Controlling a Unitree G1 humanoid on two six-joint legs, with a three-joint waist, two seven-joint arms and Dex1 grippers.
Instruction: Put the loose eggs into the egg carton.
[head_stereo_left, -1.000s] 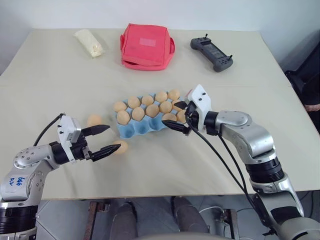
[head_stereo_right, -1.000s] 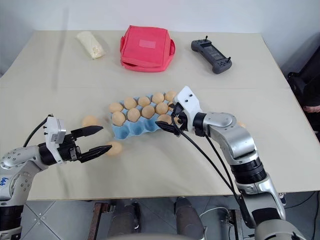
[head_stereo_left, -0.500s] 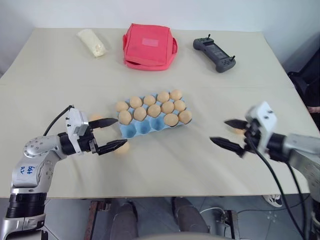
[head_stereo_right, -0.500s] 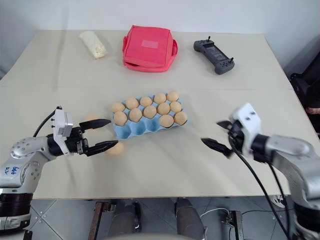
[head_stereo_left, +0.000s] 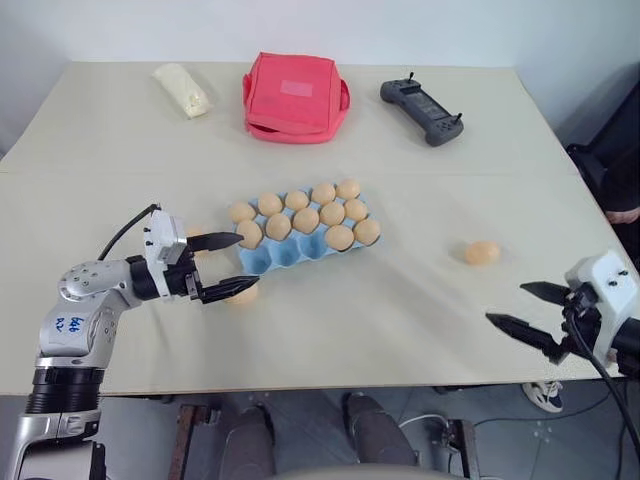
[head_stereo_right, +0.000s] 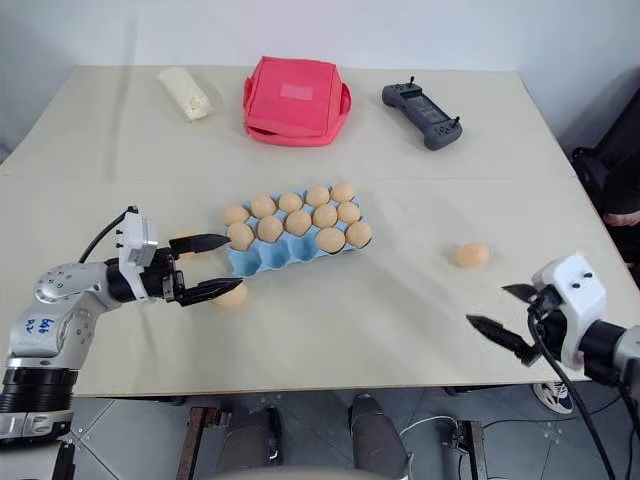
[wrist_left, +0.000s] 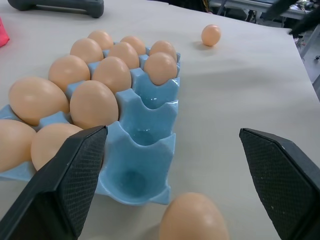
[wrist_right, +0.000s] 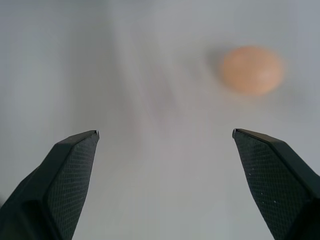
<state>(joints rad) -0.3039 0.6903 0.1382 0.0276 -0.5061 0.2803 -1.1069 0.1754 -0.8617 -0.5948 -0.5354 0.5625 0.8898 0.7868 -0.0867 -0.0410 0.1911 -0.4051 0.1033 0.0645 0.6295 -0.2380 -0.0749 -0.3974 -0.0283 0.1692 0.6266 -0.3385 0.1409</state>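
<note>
Tabletop (head_stereo_left: 400, 300): both claws (head_stereo_left: 228, 267) (head_stereo_left: 530, 310) gape empty; wrist view reveals carton's (wrist_left: 142, 125) seemingly vacant cups.

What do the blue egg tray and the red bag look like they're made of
The egg carton looks like moulded plastic: glossy light blue, soft rounded cup edges, though the sheen inside the cups leaves glazed ceramic possible. The red bag looks like soft woven fabric, matte, with stitched seams and a sagging shape.
</note>
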